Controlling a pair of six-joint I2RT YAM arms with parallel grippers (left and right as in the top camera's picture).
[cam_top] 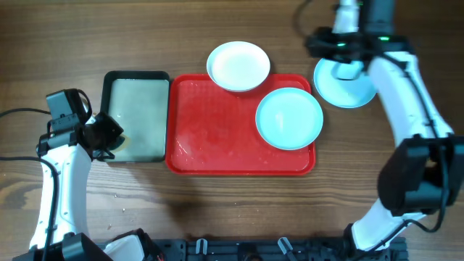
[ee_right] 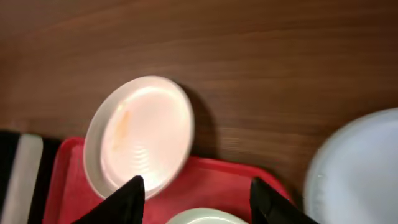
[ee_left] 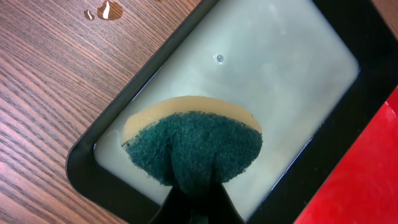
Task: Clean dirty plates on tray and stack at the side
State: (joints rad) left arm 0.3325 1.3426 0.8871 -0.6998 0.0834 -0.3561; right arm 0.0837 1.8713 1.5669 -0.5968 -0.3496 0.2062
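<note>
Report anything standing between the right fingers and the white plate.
Nothing visible does. The right fingers stand open above the table beside the aqua plate off the tray; only bare table separates them from the white plate on the tray's far rim. The other aqua plate lies off that line.

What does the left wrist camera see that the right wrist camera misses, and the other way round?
Only the left wrist view: a green-and-yellow sponge pinched in the left claw, and water droplets on the wooden table. Only the right wrist view: the white plate with an orange smear, overlapping the rim of the red tray, a pale blue plate on that table, and the open, empty right claw. Both: the red tray, the table, and the black-rimmed tray, just a sliver in the right view.
</note>
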